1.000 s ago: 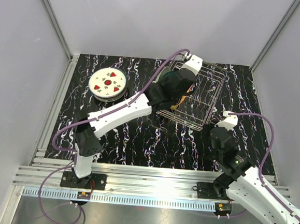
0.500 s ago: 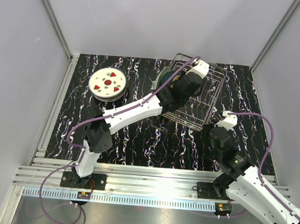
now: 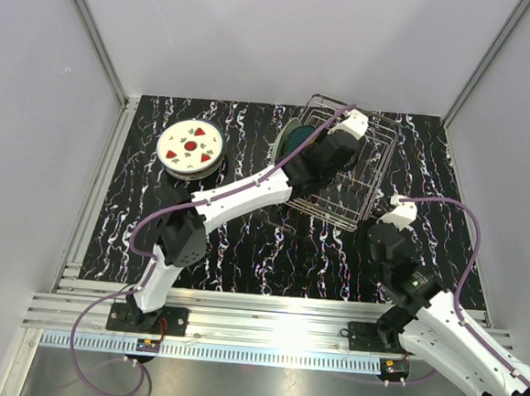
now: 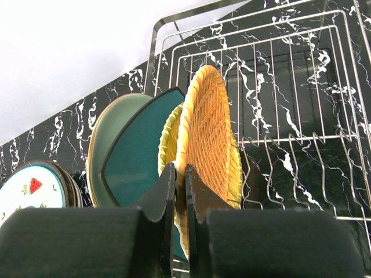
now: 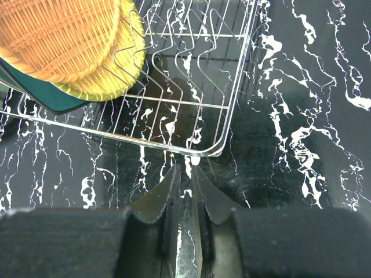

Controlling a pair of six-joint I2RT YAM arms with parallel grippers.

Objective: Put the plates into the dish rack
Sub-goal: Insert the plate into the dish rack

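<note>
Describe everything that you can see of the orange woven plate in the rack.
The orange woven plate is round, with a basket-like weave that looks like straw or rattan, and a raised rim. It stands on edge in the wire dish rack, close beside a yellow plate. The left tool is shut on its rim, which runs between the fingers.

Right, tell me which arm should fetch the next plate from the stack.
Left. The stack lies on its side of the table, though the left tool must first release the orange plate in the rack. The right tool sits at the rack's near corner, farther off.
</note>
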